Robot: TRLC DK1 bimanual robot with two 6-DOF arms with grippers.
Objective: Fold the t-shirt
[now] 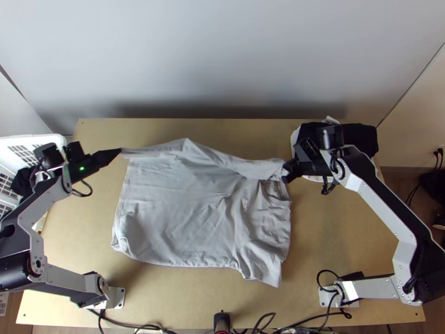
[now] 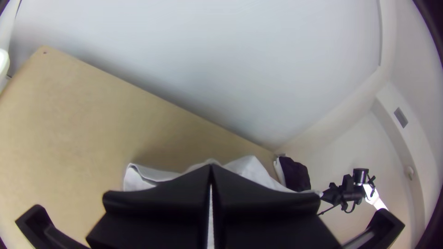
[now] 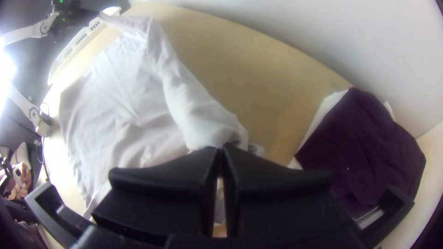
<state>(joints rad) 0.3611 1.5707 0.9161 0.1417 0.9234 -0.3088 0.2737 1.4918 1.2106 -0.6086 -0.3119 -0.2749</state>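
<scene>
Top view: left gripper [image 1: 119,150] and right gripper [image 1: 286,171] pinch the t-shirt's [image 1: 183,211] far edge, bare table [image 1: 183,295] along its near side.

In your top view, the t-shirt [image 1: 183,211] is one plain pale grey; your right wrist view gives it nearly white. It lies on a plain golden-tan worktop [image 1: 334,222]. At nine o'clock you have matt black left fingers [image 1: 105,158], with a bright green light [image 1: 82,168] behind them; at three o'clock, black right fingers [image 1: 295,168]. The left arm [image 1: 72,278] at eight o'clock and the right arm [image 1: 384,214] at four o'clock pair silvery white links with black joints. Between two and three o'clock you see a dark cloth [image 1: 361,136], black from above, deep purple in your right wrist view, beside a white cloth [image 1: 293,139]. The basket [image 1: 41,139] at nine o'clock is white, patterned with a grid of openings. The wall [image 1: 222,55] at twelve is pale bluish grey.
</scene>
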